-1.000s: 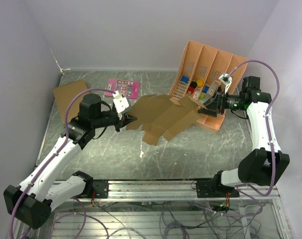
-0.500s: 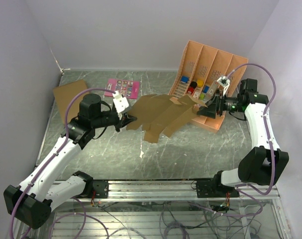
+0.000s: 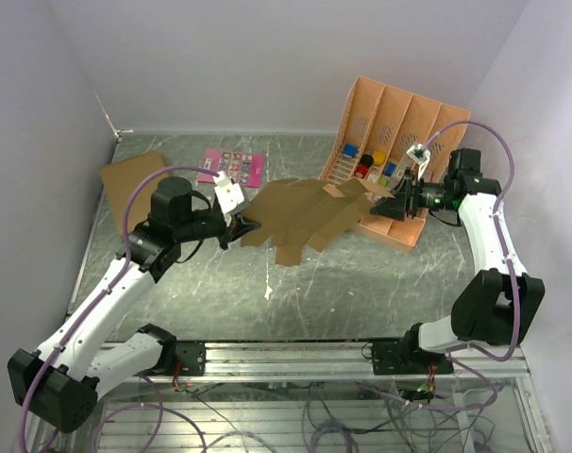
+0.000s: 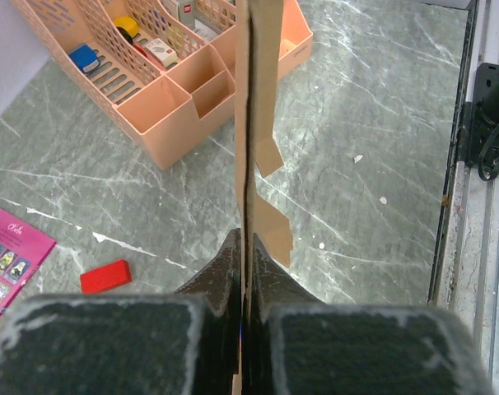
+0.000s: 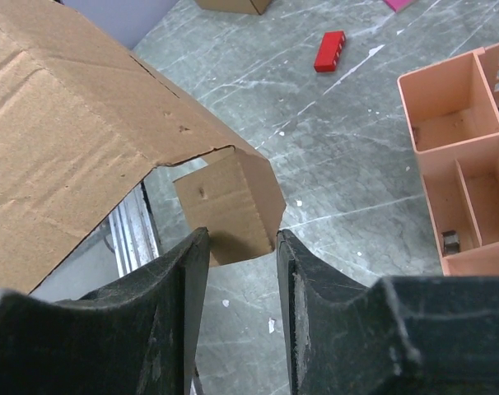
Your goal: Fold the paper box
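Note:
The paper box (image 3: 305,212) is a flat brown cut-out sheet held up above the table between the two arms. My left gripper (image 3: 241,226) is shut on its left edge. In the left wrist view the sheet (image 4: 262,49) runs edge-on straight out from the closed left gripper (image 4: 244,239). My right gripper (image 3: 388,206) is at the sheet's right end. In the right wrist view a small tab flap (image 5: 229,206) hangs from the big panel (image 5: 76,140), just at the tips of the right gripper (image 5: 243,239). Its jaws stand apart with a gap, not pressing the tab.
A peach desk organizer (image 3: 399,123) with small coloured items stands at the back right, close behind the right gripper. A pink card (image 3: 232,166) and a larger brown cardboard piece (image 3: 130,179) lie at the back left. A red block (image 4: 105,276) lies under the sheet.
My right gripper has moved a little left onto the sheet's right tab, and its jaws have narrowed. The left gripper and its hold have not changed.

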